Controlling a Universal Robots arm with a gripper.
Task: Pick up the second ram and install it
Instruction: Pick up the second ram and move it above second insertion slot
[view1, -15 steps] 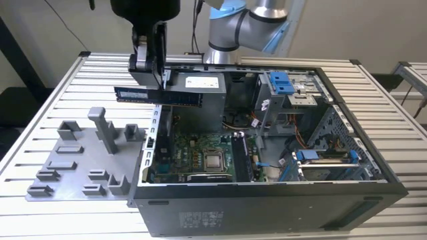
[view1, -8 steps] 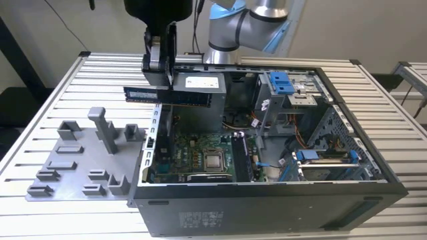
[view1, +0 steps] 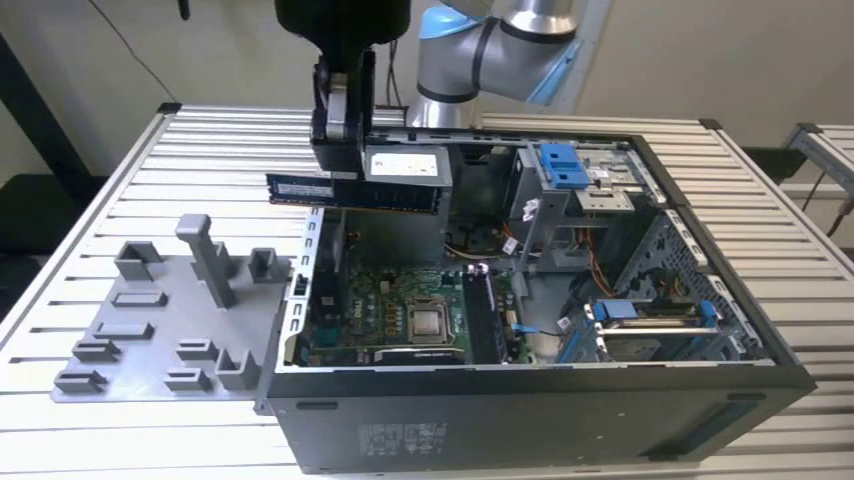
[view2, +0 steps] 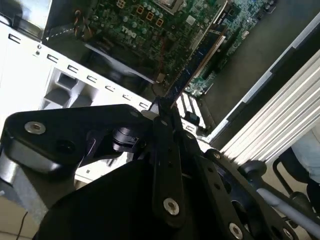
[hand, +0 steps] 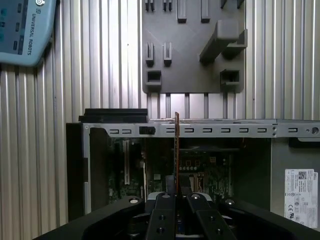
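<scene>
The second ram (view1: 354, 193) is a long dark bluish stick held level in the air, above the left wall of the open computer case (view1: 534, 420). My gripper (view1: 342, 172) is shut on it from above, gripping near its middle. In the first wrist view the ram (hand: 177, 150) shows edge-on, reaching out from between my fingers (hand: 166, 205) over the case wall. The second wrist view shows the ram (view2: 197, 65) pointing out over the motherboard (view2: 145, 30). The motherboard (view1: 400, 310) lies flat inside the case, with long black sockets (view1: 483, 312) beside the processor.
A grey fixture plate (view1: 147, 335) with upright blocks lies on the slatted table on the exterior view's left, also seen as the plate (hand: 190, 50) in the first wrist view. A teach pendant (hand: 22, 30) rests on the table. Drive cages and blue latches (view1: 567, 165) fill the case's right side.
</scene>
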